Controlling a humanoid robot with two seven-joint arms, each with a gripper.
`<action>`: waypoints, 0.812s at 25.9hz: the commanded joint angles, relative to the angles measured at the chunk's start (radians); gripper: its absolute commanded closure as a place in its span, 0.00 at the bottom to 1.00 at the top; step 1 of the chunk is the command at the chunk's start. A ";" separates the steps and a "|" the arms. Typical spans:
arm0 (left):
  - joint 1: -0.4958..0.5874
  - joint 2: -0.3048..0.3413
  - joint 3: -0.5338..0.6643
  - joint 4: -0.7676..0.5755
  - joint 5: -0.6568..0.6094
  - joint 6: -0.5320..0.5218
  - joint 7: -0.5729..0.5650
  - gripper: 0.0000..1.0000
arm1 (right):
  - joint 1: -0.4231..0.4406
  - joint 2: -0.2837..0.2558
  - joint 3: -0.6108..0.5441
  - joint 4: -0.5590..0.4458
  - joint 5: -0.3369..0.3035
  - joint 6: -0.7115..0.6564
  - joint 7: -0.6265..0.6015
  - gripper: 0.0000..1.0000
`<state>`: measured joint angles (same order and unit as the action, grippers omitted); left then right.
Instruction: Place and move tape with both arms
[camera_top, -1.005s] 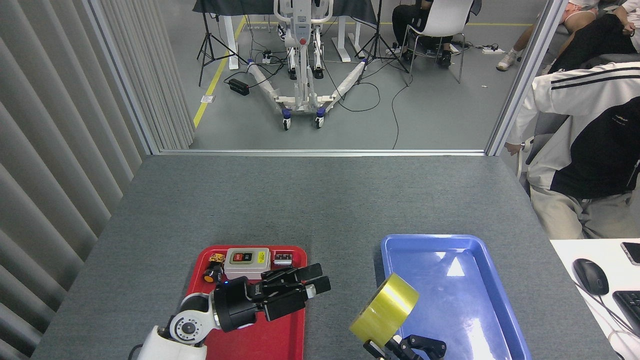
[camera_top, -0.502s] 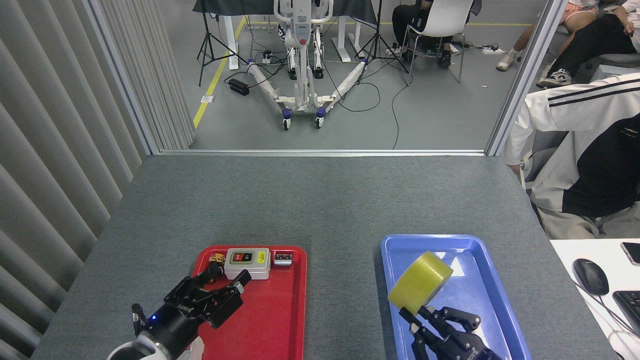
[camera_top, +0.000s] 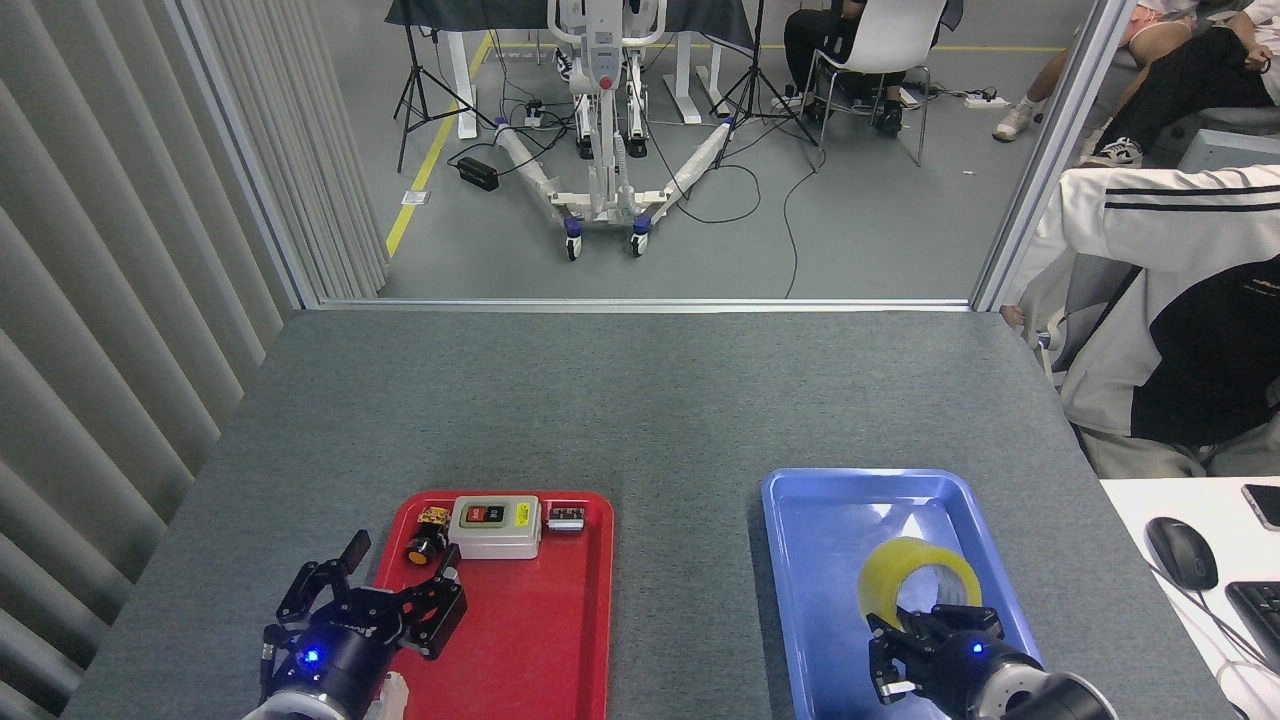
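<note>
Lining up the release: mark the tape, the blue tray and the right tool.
tape (camera_top: 890, 568): head view, yellow outer band.
blue tray (camera_top: 830, 520): head view, bare floor near far rim.
right tool (camera_top: 925, 640): head view, between fingertips.

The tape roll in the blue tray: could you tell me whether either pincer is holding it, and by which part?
The right pincer meets the tape roll at its near rim, but a grip cannot be confirmed. The left pincer is open and empty.
</note>
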<state>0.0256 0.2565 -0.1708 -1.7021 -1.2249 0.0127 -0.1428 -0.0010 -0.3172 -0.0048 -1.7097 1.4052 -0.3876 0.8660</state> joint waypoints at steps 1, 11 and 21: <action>0.000 -0.010 -0.010 0.013 -0.038 0.007 0.043 0.01 | -0.050 0.020 0.035 0.021 -0.028 0.072 0.219 1.00; 0.002 -0.016 -0.029 0.025 -0.038 0.006 0.134 0.00 | -0.037 0.044 0.039 0.030 -0.026 0.285 0.105 0.00; 0.002 -0.033 -0.038 0.022 -0.035 0.006 0.187 0.00 | -0.013 0.058 0.025 0.025 -0.022 0.404 -0.150 0.00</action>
<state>0.0276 0.2250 -0.2026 -1.6795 -1.2596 0.0186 0.0403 -0.0214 -0.2614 0.0232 -1.6828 1.3829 -0.0133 0.7607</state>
